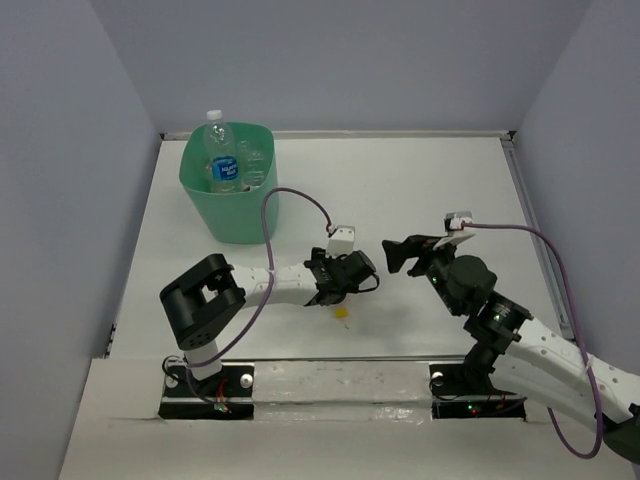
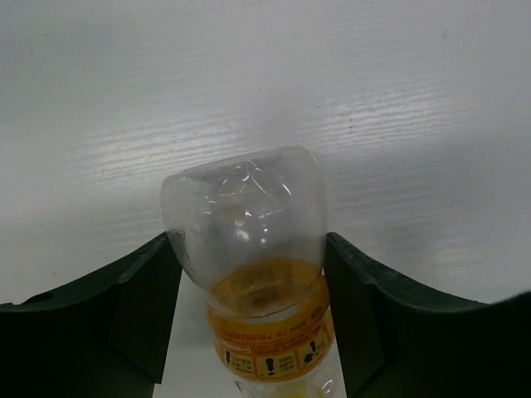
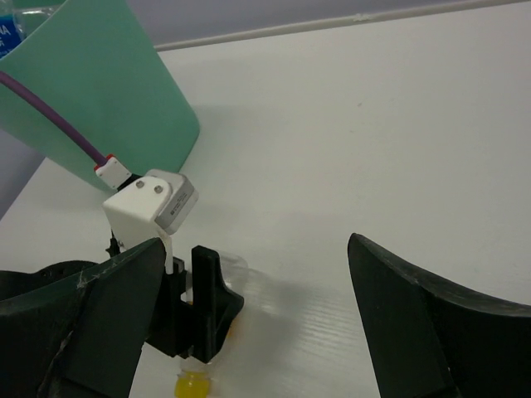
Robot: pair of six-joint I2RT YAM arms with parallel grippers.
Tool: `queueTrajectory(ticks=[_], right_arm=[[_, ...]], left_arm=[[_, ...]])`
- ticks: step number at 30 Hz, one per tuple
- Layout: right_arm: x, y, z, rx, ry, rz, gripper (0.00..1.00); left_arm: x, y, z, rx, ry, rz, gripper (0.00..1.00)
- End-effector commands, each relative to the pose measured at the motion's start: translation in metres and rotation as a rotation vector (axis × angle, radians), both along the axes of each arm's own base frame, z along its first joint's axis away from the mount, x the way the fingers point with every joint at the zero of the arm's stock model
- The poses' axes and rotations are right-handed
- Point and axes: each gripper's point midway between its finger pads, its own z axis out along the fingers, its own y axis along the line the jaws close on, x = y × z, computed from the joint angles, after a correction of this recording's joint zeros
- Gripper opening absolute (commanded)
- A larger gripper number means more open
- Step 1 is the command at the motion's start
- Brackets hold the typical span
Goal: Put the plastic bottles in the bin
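My left gripper is closing on a clear plastic bottle with an orange label, its fingers on both sides of it low over the table. The bottle's yellow cap pokes out below the gripper and also shows in the right wrist view. My right gripper is open and empty, just right of the left gripper. The mint-green bin stands at the far left and holds a blue-labelled bottle and another clear bottle. The bin's wall also shows in the right wrist view.
White table between grey walls. A purple cable loops from the left wrist's white camera block near the bin's right side. A second cable arcs over the right arm. A table rim runs along the right edge.
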Motion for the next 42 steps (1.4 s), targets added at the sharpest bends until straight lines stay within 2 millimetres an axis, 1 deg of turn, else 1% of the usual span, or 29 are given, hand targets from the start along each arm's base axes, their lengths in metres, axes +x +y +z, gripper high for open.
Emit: queueTrajectory(ticks=[1, 2, 4, 5, 6, 9, 10, 11, 12, 13, 14, 15, 17, 18, 19, 21, 22, 25, 26, 27, 28, 31, 33, 34, 35, 36, 39, 40, 42], right_arm=[[-0.003, 0.0, 0.01, 0.041, -0.025, 0.006, 0.96], [-0.004, 0.0, 0.012, 0.049, -0.03, 0.011, 0.96], [-0.005, -0.002, 0.011, 0.05, -0.033, 0.009, 0.96], [-0.006, -0.004, 0.013, 0.053, -0.039, 0.005, 0.95], [-0.006, -0.006, 0.012, 0.052, -0.041, -0.001, 0.95], [-0.006, -0.008, 0.012, 0.053, -0.044, -0.009, 0.94], [-0.005, -0.008, 0.011, 0.051, -0.042, -0.015, 0.94], [-0.004, -0.008, 0.011, 0.05, -0.042, -0.015, 0.94], [-0.003, -0.007, 0.012, 0.053, -0.044, -0.015, 0.94], [-0.002, -0.005, 0.008, 0.042, -0.037, -0.013, 0.94], [-0.001, -0.004, 0.007, 0.039, -0.034, -0.012, 0.94], [-0.001, -0.002, 0.007, 0.04, -0.033, -0.007, 0.94], [-0.001, 0.0, 0.006, 0.042, -0.031, 0.0, 0.94], [-0.001, 0.002, 0.005, 0.041, -0.031, 0.01, 0.93], [-0.002, 0.002, 0.005, 0.041, -0.032, 0.011, 0.93], [-0.002, 0.002, 0.008, 0.047, -0.039, 0.016, 0.93], [-0.002, 0.003, 0.007, 0.045, -0.039, 0.018, 0.93], [-0.003, 0.004, 0.008, 0.047, -0.044, 0.027, 0.93], [-0.003, 0.005, 0.007, 0.046, -0.044, 0.032, 0.93], [-0.003, 0.006, 0.007, 0.048, -0.046, 0.036, 0.93], [-0.003, 0.008, 0.006, 0.047, -0.048, 0.045, 0.93], [-0.004, 0.012, 0.0, 0.049, -0.043, 0.062, 0.93], [-0.004, 0.013, -0.001, 0.05, -0.044, 0.067, 0.93], [-0.004, 0.013, -0.001, 0.051, -0.045, 0.07, 0.93], [-0.004, 0.013, -0.001, 0.054, -0.048, 0.071, 0.93], [-0.004, 0.014, -0.001, 0.053, -0.046, 0.074, 0.93], [-0.005, 0.015, 0.0, 0.06, -0.052, 0.084, 0.93], [-0.007, 0.016, 0.0, 0.066, -0.053, 0.093, 0.93], [-0.008, 0.018, 0.0, 0.074, -0.059, 0.102, 0.93]], left_arm=[[0.026, -0.014, 0.02, -0.075, -0.081, 0.027, 0.64], [0.028, -0.015, 0.022, -0.084, -0.085, 0.027, 0.54], [0.029, -0.015, 0.033, -0.104, -0.105, 0.028, 0.43], [0.029, -0.015, 0.042, -0.117, -0.118, 0.025, 0.4], [0.03, -0.013, 0.067, -0.165, -0.155, 0.026, 0.39], [0.035, 0.002, 0.125, -0.207, -0.267, 0.038, 0.36], [0.036, 0.011, 0.167, -0.278, -0.333, 0.054, 0.36], [0.038, 0.02, 0.187, -0.269, -0.374, 0.047, 0.36], [0.044, 0.036, 0.209, -0.275, -0.424, 0.083, 0.36], [0.045, 0.051, 0.246, -0.323, -0.485, 0.11, 0.36], [0.047, 0.066, 0.26, -0.31, -0.508, 0.134, 0.36], [0.056, 0.096, 0.288, -0.307, -0.564, 0.195, 0.36], [0.066, 0.13, 0.307, -0.295, -0.61, 0.268, 0.36], [0.073, 0.163, 0.323, -0.284, -0.655, 0.338, 0.36], [0.076, 0.178, 0.333, -0.284, -0.687, 0.373, 0.36], [0.08, 0.209, 0.348, -0.256, -0.739, 0.452, 0.36], [0.085, 0.236, 0.355, -0.233, -0.766, 0.525, 0.36], [0.097, 0.269, 0.362, -0.179, -0.795, 0.6, 0.36], [0.101, 0.291, 0.368, -0.151, -0.822, 0.66, 0.36], [0.102, 0.303, 0.369, -0.113, -0.83, 0.702, 0.36], [0.108, 0.31, 0.37, -0.089, -0.843, 0.729, 0.36], [0.122, 0.334, 0.385, -0.009, -0.889, 0.793, 0.35], [0.129, 0.339, 0.39, 0.031, -0.901, 0.813, 0.35], [0.138, 0.34, 0.388, 0.054, -0.893, 0.822, 0.35], [0.143, 0.341, 0.39, 0.057, -0.9, 0.828, 0.34], [0.151, 0.34, 0.384, 0.081, -0.889, 0.821, 0.34], [0.161, 0.338, 0.38, 0.106, -0.91, 0.807, 0.34], [0.166, 0.337, 0.374, 0.111, -0.915, 0.809, 0.34], [0.172, 0.337, 0.369, 0.126, -0.914, 0.808, 0.34]])
